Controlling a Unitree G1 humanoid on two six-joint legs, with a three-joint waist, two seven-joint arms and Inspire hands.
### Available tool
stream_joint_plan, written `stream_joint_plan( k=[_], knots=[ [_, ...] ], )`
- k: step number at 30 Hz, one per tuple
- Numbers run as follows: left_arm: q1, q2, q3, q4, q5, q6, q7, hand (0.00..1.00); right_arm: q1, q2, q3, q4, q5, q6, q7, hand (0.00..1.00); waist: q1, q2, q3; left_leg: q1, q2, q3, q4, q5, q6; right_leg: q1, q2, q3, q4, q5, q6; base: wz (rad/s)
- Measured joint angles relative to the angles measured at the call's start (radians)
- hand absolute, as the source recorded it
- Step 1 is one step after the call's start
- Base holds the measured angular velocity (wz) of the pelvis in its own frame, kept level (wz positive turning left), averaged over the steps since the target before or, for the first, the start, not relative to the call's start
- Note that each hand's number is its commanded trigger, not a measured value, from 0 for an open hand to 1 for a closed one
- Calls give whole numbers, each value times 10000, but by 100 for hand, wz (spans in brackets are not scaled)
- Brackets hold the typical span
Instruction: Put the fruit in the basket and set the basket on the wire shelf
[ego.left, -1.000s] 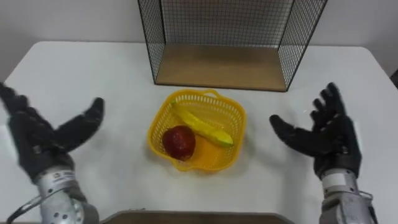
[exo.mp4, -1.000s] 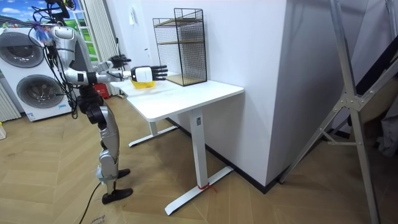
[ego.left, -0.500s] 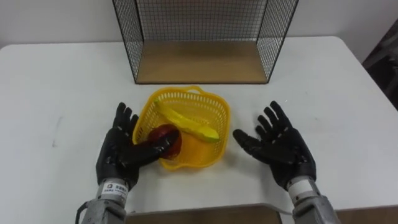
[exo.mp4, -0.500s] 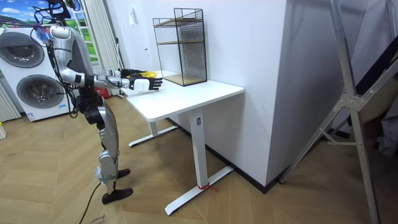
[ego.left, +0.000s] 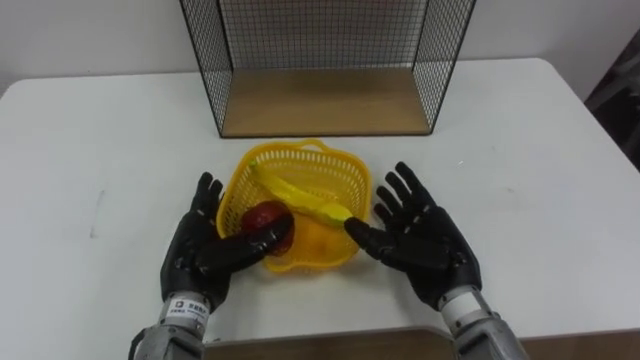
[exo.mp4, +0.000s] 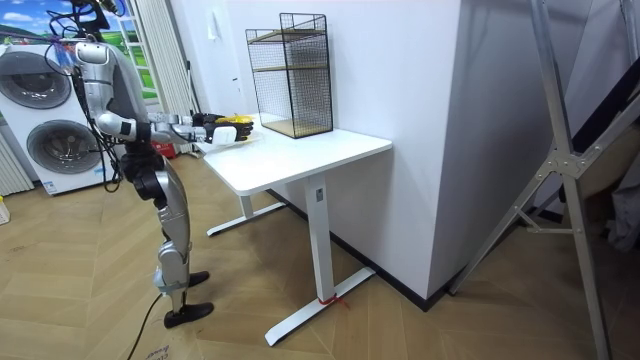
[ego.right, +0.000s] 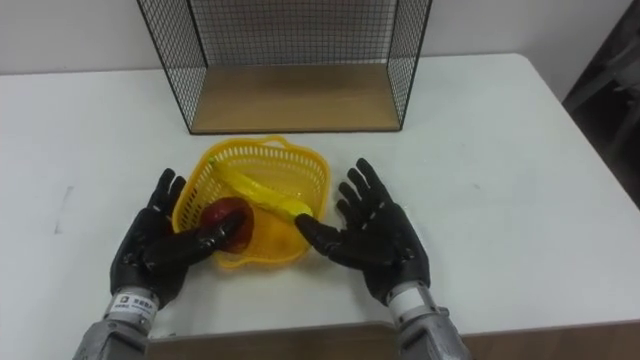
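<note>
The left robot hand (ego.left: 203, 255) is released, its fingers straight and spread, with the palm turned inward against the left wall of the yellow plastic basket (ego.left: 300, 150). Its thumb reaches along the near-left rim, just in front of the red apple (ego.left: 262, 217). The right robot hand (ego.left: 424, 243) mirrors it on the other side, also released with fingers fanned out. Its thumb tip meets the basket's right rim close to the end of the banana (ego.left: 297, 196) (whether the palm itself touches the wall cannot be told). So the 2 hands flank the basket without curling round anything.

The basket stands upright on the white tabletop (ego.left: 530, 150), between the hands, and holds 3 pieces of fruit. The apple sits in the near-left part. The banana lies diagonally from far left to near right. An orange fruit (ego.left: 322, 237) rests under the banana's near end.

Just beyond the basket, apart from it, stands the black wire shelf (ego.left: 322, 101), its open front facing the robot and its lowest level a wooden board resting on the tabletop.

In the room view the robot stands upright at the tabletop's end on the room view's left, both arms held forward over it. There are 2 washing machines (exo.mp4: 55, 140) behind it.
</note>
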Motion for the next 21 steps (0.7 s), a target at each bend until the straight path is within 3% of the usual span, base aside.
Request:
stream_joint_plan(
  k=[9, 21],
  knots=[
    [-83, -124, -100, 220, -119, -234, -12, 0, -16, 0, 409, 4, -69, 0, 94, 0, 5, -16, 7, 7, 0, -2, 10, 0, 0, 4, -7, -23, 16, 0, 0, 0],
    [-176, -118, -340, 205, -109, -460, -14, 0, -822, 79, 637, 14, -565, -21, 68, 0, -21, -84, 49, -162, 0, -81, 12, -2, 0, -81, -8, -142, -6, 3, -3, 2]
  ],
)
